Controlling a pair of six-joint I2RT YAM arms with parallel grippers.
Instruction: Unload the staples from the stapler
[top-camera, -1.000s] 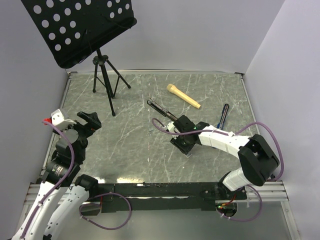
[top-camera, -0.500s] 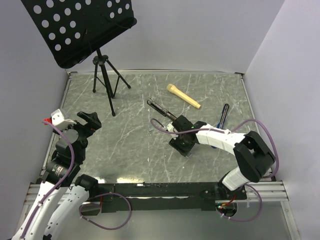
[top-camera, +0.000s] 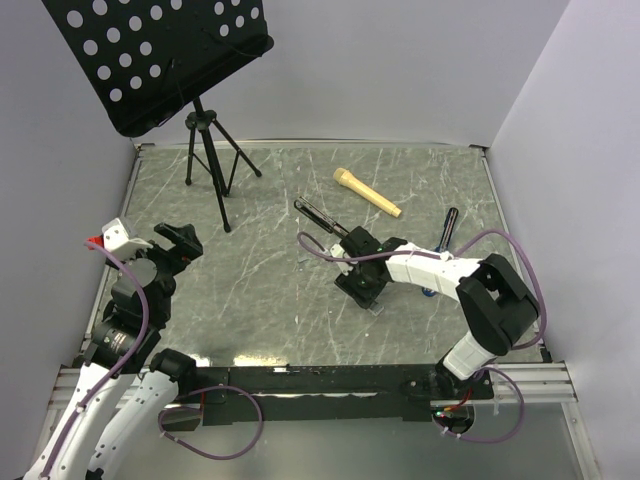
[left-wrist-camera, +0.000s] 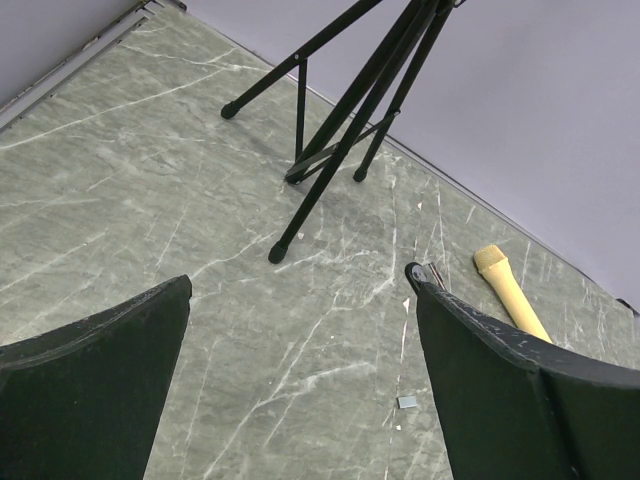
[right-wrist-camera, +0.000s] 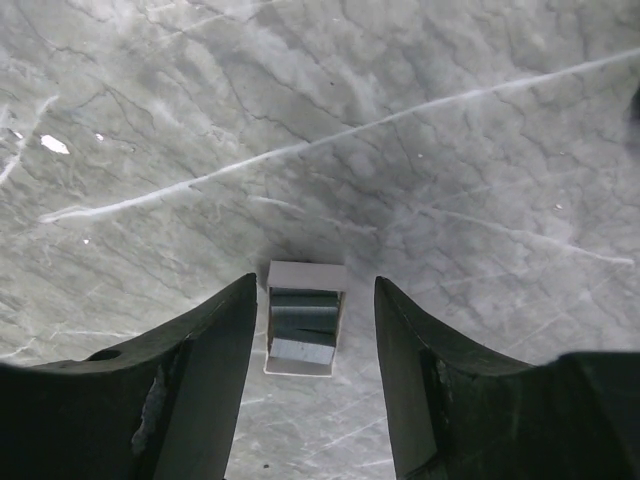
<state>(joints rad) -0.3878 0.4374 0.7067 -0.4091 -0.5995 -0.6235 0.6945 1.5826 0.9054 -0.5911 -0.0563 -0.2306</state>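
Note:
The black stapler (top-camera: 324, 219) lies past mid-table, and its tip (left-wrist-camera: 424, 272) shows in the left wrist view. My right gripper (top-camera: 358, 288) hangs low over the table just in front of it. It is open (right-wrist-camera: 315, 285) astride a small white box (right-wrist-camera: 305, 275) that holds grey strips of staples (right-wrist-camera: 303, 330). Neither finger grips the box. One loose grey strip of staples (left-wrist-camera: 407, 402) lies on the marble in the left wrist view. My left gripper (top-camera: 180, 238) is raised at the left, wide open (left-wrist-camera: 300, 290) and empty.
A tan stick-like handle (top-camera: 367, 192) lies behind the stapler. A blue-and-black pen (top-camera: 447, 228) lies at the right. A black music stand on a tripod (top-camera: 208, 150) fills the back left. Grey walls enclose the marble table (top-camera: 250, 280).
The right gripper has slid slightly left over the table, its elbow has swung inward, and its jaws stand wider than a second ago. The left arm has not moved.

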